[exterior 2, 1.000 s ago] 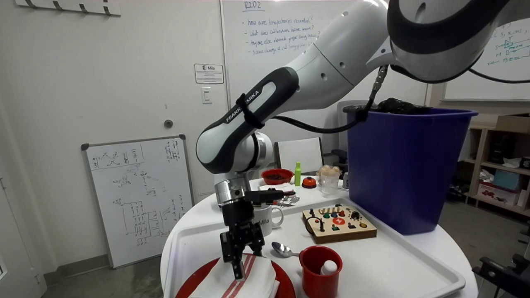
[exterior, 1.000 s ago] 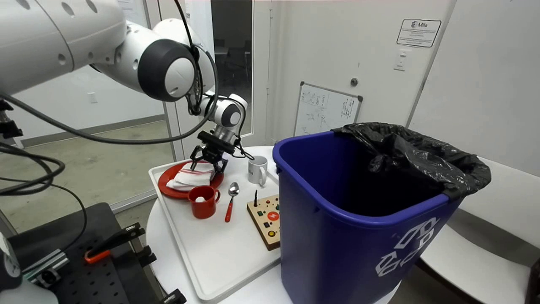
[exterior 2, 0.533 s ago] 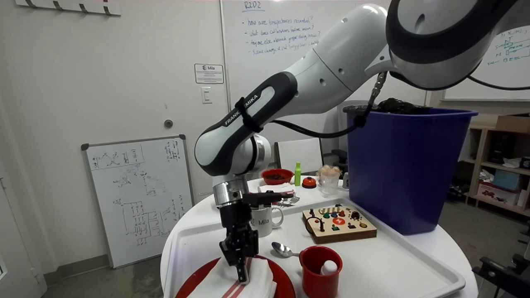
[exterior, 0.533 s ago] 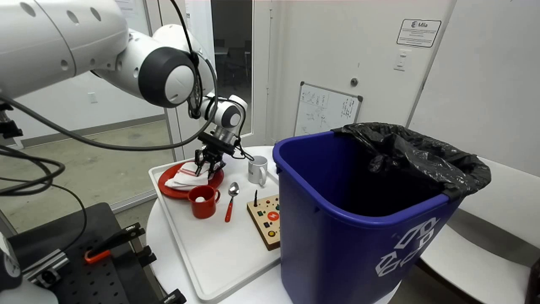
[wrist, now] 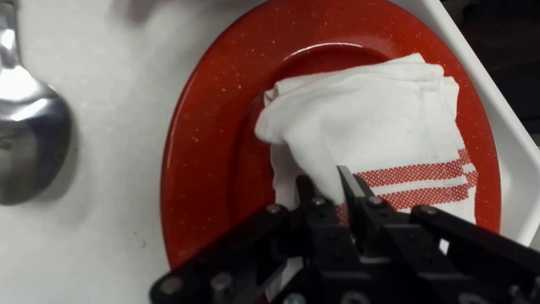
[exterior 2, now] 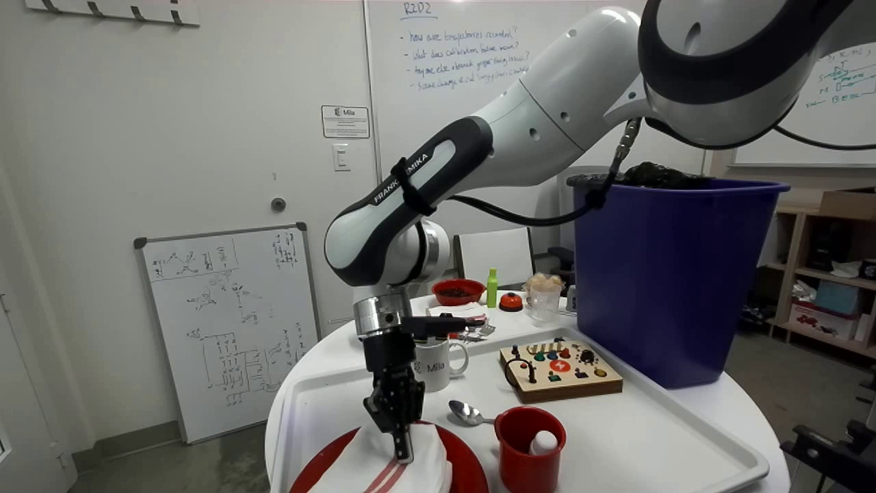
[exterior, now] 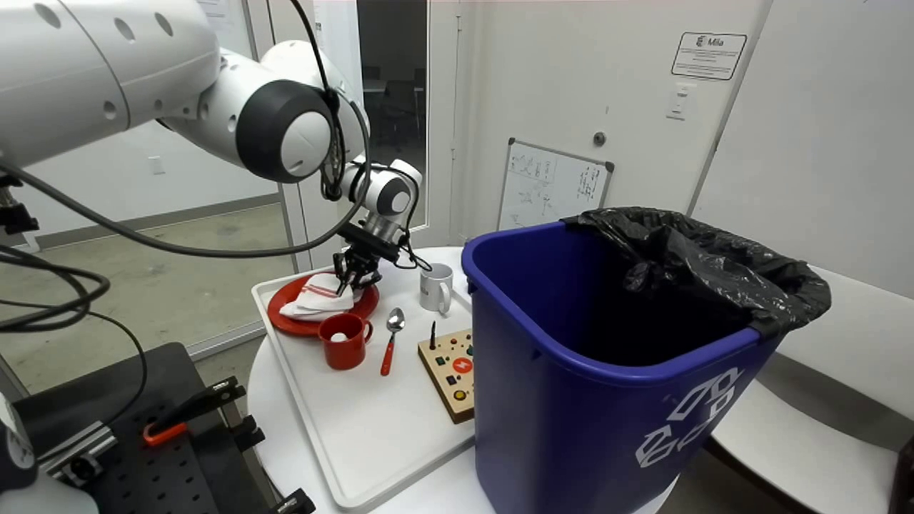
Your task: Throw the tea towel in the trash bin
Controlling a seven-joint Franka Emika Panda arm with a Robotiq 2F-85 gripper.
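Observation:
A folded white tea towel (wrist: pixel 379 114) with red stripes lies on a red plate (wrist: pixel 202 139). My gripper (wrist: pixel 324 179) points down at it, its fingers drawn close together with a raised fold of the cloth pinched between them. In both exterior views the fingertips reach the tea towel (exterior: pixel 314 298), which still rests on the plate. The blue trash bin (exterior: pixel 550 400) stands across the table from the plate, a black liner (exterior: pixel 714 264) bunched over part of its rim. Its bottom inside is hidden.
Beside the plate stand a red mug (exterior 2: pixel 530 445) with a white object inside, a spoon (exterior 2: pixel 469 413) and a white mug (exterior 2: pixel 434 366). A wooden button board (exterior 2: pixel 561 373) lies between them and the bin. The white tray's raised rim (exterior: pixel 307 428) surrounds these things.
My gripper has come down onto the towel, and its fingers have gone from wide apart to closed, bunching up a fold of cloth. The bin and mugs have not moved.

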